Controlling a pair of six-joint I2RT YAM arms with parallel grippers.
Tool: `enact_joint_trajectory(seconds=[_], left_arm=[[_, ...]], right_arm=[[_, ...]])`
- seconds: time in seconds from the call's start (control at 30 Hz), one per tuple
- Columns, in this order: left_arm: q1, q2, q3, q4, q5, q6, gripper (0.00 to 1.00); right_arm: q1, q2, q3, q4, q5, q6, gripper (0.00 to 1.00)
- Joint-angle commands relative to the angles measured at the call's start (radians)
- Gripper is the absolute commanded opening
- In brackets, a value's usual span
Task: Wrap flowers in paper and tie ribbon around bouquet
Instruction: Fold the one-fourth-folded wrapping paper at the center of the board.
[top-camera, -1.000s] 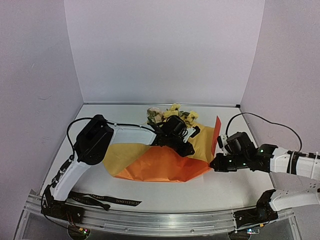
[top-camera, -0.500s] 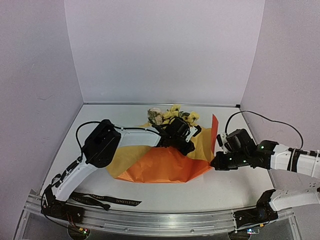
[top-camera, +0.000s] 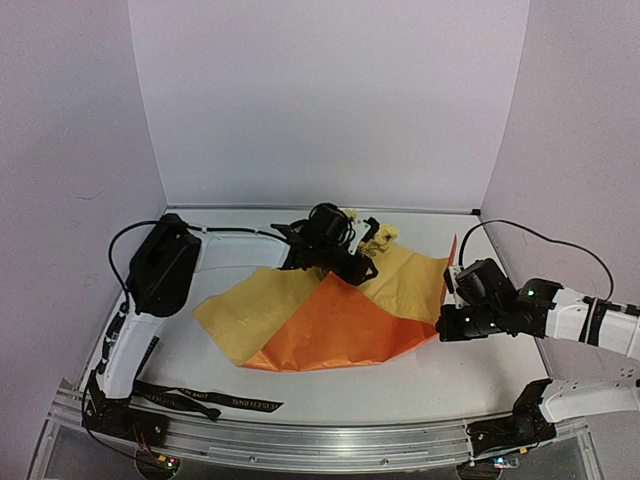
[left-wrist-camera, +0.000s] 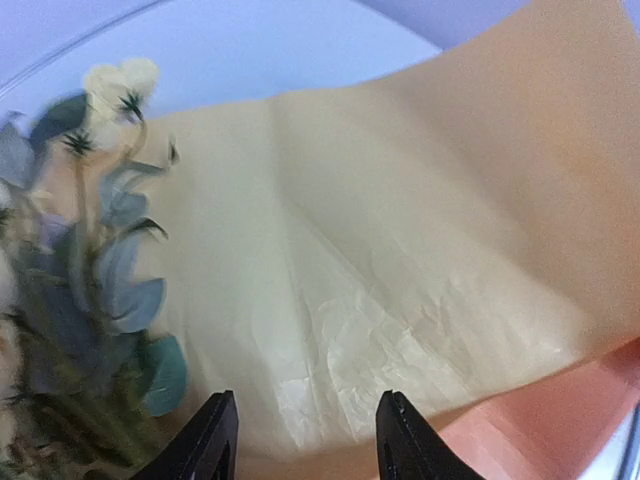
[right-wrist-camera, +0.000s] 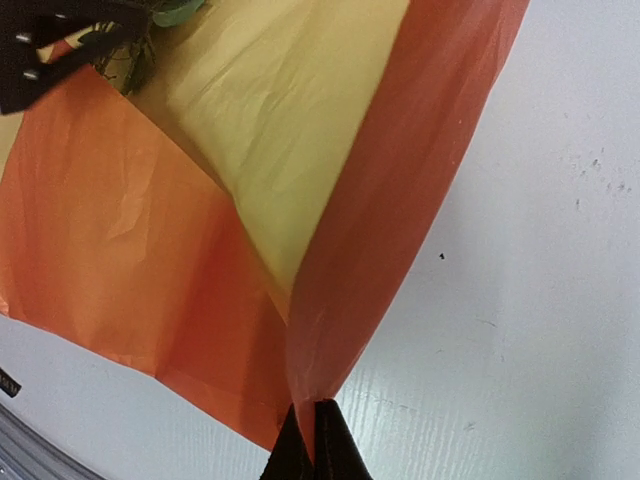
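Wrapping is barely begun: the right gripper (right-wrist-camera: 312, 442) pinches an edge of the paper (right-wrist-camera: 120, 220), the left gripper (left-wrist-camera: 307, 432) hangs open over it, the flowers (left-wrist-camera: 75, 300) just left of its fingers, and the ribbon (top-camera: 212, 397) lies unused by its base.

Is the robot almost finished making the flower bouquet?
Not nearly. Done: the flowers lie on the paper, one orange flap folded over. In hand: the right gripper pinches the paper's lifted edge; the left gripper is open by the flowers. Left: wrapping the paper round, then tying the ribbon, lying untouched at the front.
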Motion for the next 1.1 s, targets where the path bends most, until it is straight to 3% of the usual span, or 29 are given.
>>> enact_joint_trajectory(seconds=[0.0, 0.07, 0.23, 0.33, 0.5, 0.77, 1.07], left_arm=[[0.016, -0.246, -0.179, 0.085, 0.04, -0.081, 0.5], [0.018, -0.339, -0.287, 0.08, 0.019, -0.098, 0.49], [0.018, -0.519, -0.568, -0.004, 0.016, -0.137, 0.31], [0.016, -0.614, -0.713, -0.055, 0.073, -0.16, 0.2], [0.003, -0.735, -0.882, -0.093, 0.207, -0.184, 0.14], [-0.054, -0.646, -0.906, -0.13, 0.205, -0.177, 0.04], [-0.055, -0.559, -0.894, -0.158, 0.224, -0.143, 0.0]], right_arm=[[-0.016, -0.017, -0.016, -0.036, 0.073, -0.026, 0.0], [-0.019, -0.015, -0.022, -0.036, 0.08, -0.026, 0.0], [-0.026, -0.011, -0.035, -0.032, 0.109, -0.026, 0.0], [-0.033, -0.013, -0.041, -0.029, 0.121, -0.029, 0.0], [-0.039, -0.016, -0.039, -0.027, 0.117, -0.035, 0.0], [-0.04, -0.022, -0.041, -0.027, 0.121, -0.035, 0.0], [-0.04, -0.043, -0.05, -0.036, 0.131, -0.032, 0.0]])
